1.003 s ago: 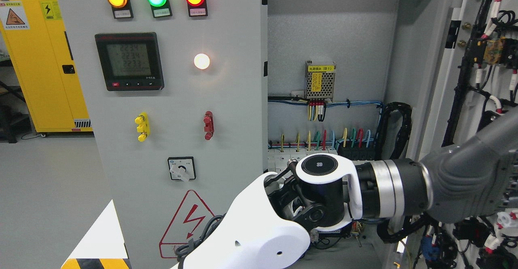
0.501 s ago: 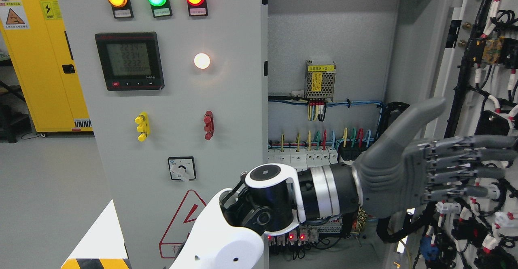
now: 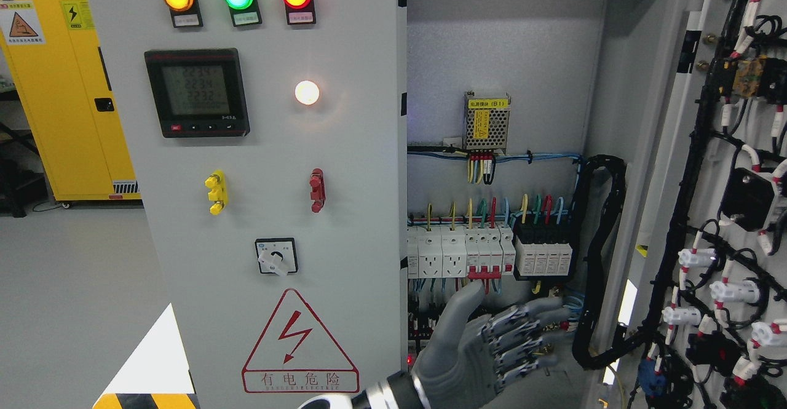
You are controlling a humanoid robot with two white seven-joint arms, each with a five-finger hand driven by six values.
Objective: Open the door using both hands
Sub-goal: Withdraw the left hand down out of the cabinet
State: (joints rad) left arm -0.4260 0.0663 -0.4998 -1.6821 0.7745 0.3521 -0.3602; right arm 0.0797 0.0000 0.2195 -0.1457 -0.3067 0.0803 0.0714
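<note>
Head view: left robot hand point(image 3: 486, 347) at bottom centre, fingers spread, holding nothing. Open grey metal cabinet door point(image 3: 707, 212) stands upright at right of frame, well apart.

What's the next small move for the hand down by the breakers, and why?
Probably keep lowering the left hand out of the cabinet. The right door already stands wide open, showing its wired inner side, and the hand holds nothing, fingers spread, just below the breakers and close to loose wires.
</note>
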